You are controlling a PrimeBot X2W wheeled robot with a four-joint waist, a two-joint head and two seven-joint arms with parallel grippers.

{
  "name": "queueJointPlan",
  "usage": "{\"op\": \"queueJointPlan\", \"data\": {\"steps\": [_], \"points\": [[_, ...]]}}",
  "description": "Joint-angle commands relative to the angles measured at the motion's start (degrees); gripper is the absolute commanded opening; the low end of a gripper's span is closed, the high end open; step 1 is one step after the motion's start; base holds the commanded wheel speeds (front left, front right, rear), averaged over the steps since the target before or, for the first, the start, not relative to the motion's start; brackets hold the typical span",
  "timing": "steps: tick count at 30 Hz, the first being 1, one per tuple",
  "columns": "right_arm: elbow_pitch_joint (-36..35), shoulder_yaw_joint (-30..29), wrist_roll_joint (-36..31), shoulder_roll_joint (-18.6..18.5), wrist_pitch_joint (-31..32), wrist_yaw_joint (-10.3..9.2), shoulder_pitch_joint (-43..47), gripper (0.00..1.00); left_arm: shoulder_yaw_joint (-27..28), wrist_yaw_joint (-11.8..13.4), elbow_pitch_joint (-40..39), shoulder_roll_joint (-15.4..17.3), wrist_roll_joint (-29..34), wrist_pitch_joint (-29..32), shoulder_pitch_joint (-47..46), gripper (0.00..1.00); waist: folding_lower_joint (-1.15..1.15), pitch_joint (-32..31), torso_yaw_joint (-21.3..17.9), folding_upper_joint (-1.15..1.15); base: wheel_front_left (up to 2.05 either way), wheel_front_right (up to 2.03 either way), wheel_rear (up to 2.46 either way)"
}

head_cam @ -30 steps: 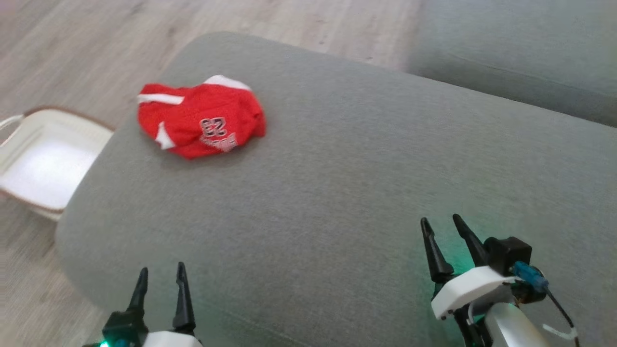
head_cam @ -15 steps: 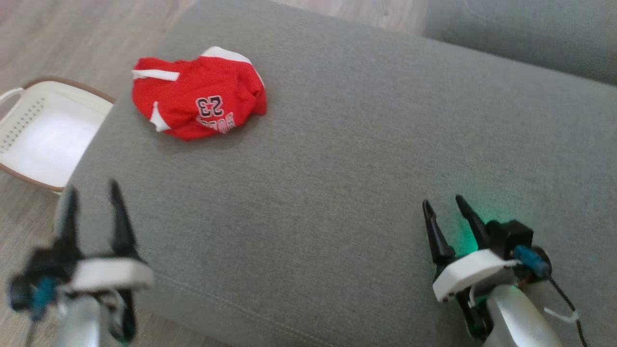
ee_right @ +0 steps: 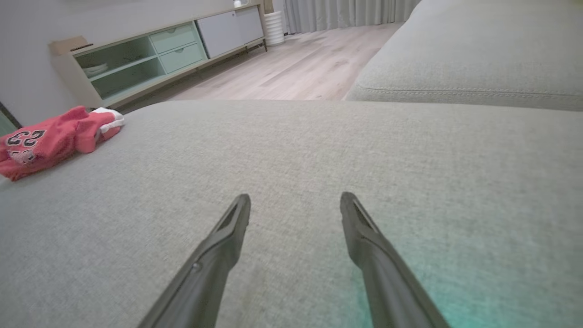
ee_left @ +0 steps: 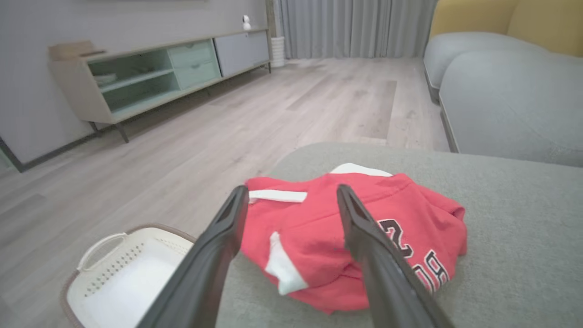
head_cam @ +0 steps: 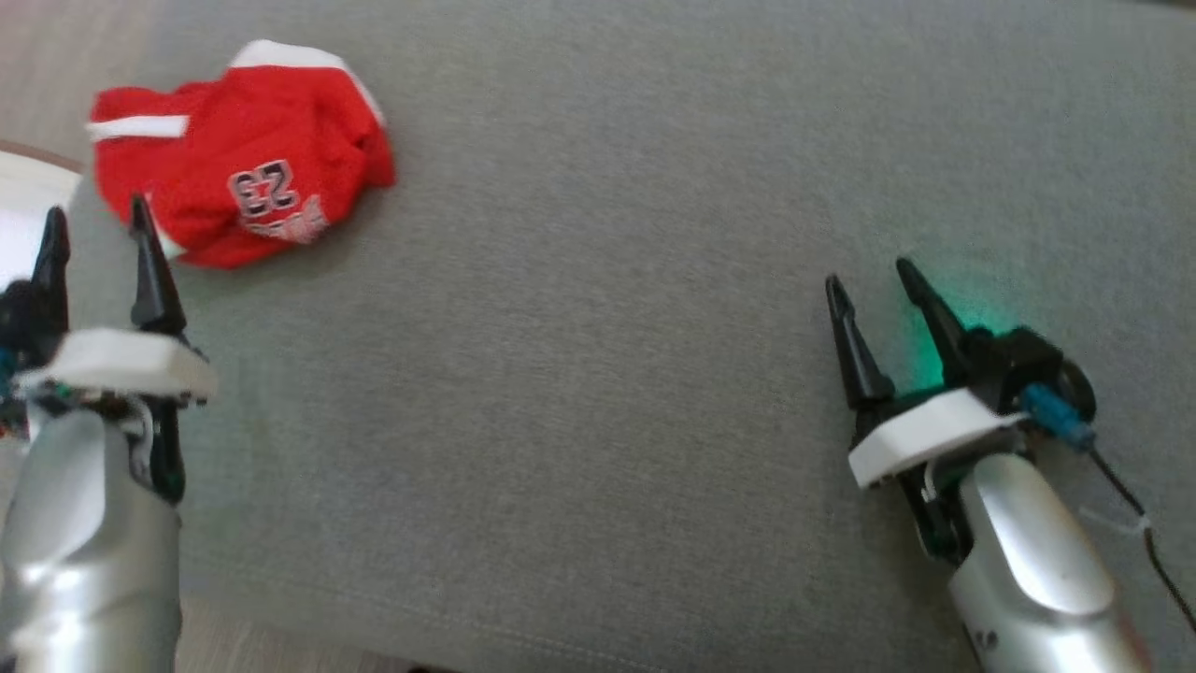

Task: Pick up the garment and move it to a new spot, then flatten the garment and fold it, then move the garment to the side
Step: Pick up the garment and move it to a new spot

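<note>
The garment is a crumpled red jersey with white trim and a dark number, lying near the far left corner of the grey cushion. It also shows in the left wrist view as the red garment and far left in the right wrist view as the garment. My left gripper is open, its tips just short of the garment's near-left edge, nothing between them. My right gripper is open over bare cushion at the right, far from the garment. Its dark fingers hold nothing.
A white perforated basket with a brown rim sits on the wooden floor off the cushion's left edge. A second grey cushion lies beyond, at the right. A low sideboard stands against the wall.
The head camera has tilted down and shifted right. My left arm has risen and reached forward until its tips are next to the garment. The right gripper has moved forward a little, still open.
</note>
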Motion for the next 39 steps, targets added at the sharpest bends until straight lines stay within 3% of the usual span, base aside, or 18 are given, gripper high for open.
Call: {"op": "queueJointPlan", "data": {"steps": [1,13,14,15,25,34,39], "points": [[-2.06,1.58,-0.17,-0.04,-0.62,-0.05,-1.20,1.00,1.20,-0.32,-0.15,3.22,-0.40,0.37,-2.67,1.00,-0.02,2.39,-2.41,0.00,0.00,0.00,0.00],[-6.21,2.29,0.65,-1.90,-0.62,-0.05,-3.11,1.00,0.24,-0.78,19.47,6.58,-6.03,11.46,-12.63,1.00,-0.02,7.03,-8.29,0.00,0.00,0.00,0.00],[-6.27,2.15,0.67,-1.95,-0.62,-0.05,-3.06,1.00,0.18,-0.79,20.24,6.67,-6.27,11.28,-12.90,0.40,-0.02,7.00,-8.44,0.00,0.00,0.00,0.00],[-6.22,1.96,0.74,-1.91,-0.62,-0.05,-2.96,1.00,0.01,-0.80,20.96,6.80,-6.37,10.97,-13.07,0.00,-0.02,6.78,-8.59,0.00,0.00,0.00,0.00],[-4.62,0.45,1.40,0.35,-0.62,-0.05,-0.76,1.00,-9.07,-0.82,16.78,7.28,-5.28,1.86,-17.51,0.00,-0.02,0.22,-9.54,0.00,0.00,0.00,0.00],[-2.62,0.34,2.39,2.16,-0.62,-0.05,2.67,1.00,-22.15,-0.83,2.40,5.68,-15.06,-0.52,-16.91,0.00,-0.02,-7.58,-14.79,0.00,0.00,0.00,0.00],[-2.18,0.32,2.92,2.44,-0.62,-0.05,4.57,1.00,-29.54,-0.83,-3.15,2.87,-19.97,-0.63,-14.71,0.00,-0.02,-9.81,-18.67,0.00,0.00,0.00,0.00]]}}
